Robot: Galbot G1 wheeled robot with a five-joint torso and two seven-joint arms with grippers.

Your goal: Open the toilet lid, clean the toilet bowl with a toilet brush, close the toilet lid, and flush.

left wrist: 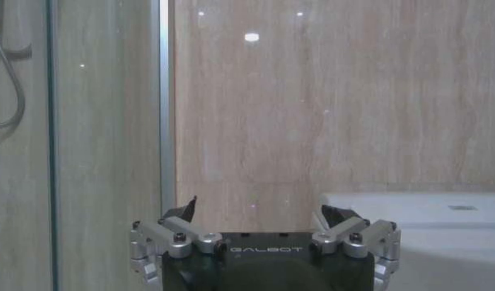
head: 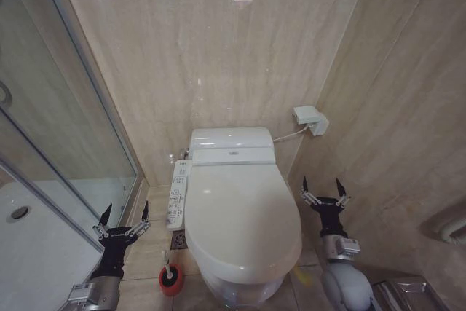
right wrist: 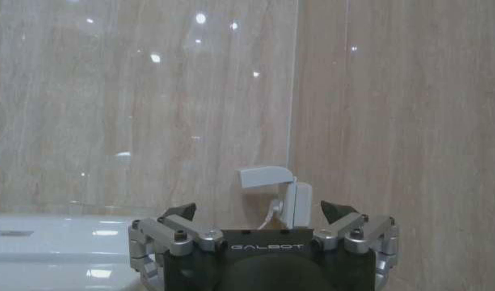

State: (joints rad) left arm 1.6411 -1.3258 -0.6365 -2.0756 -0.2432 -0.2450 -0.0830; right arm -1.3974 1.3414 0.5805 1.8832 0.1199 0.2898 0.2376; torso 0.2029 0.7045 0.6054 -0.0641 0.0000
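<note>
The white toilet lid [head: 244,213] lies shut over the toilet bowl [head: 240,290], whose button panel [head: 178,194] runs along its left side. A yellow strap [head: 300,274] hangs at the lid's front right edge. The toilet brush [head: 170,276] stands in its red holder on the floor, left of the bowl's front. My left gripper [head: 125,214] is open, raised left of the toilet, just above and behind the brush. My right gripper [head: 325,186] is open, raised right of the lid. Both hold nothing. The toilet's rear top [left wrist: 425,212] shows in the left wrist view.
A glass shower screen [head: 65,136] and white shower tray [head: 36,238] close off the left. Tiled walls stand behind and to the right, with a white power socket [head: 309,119] behind the toilet. A metal bin [head: 408,295] sits at the bottom right.
</note>
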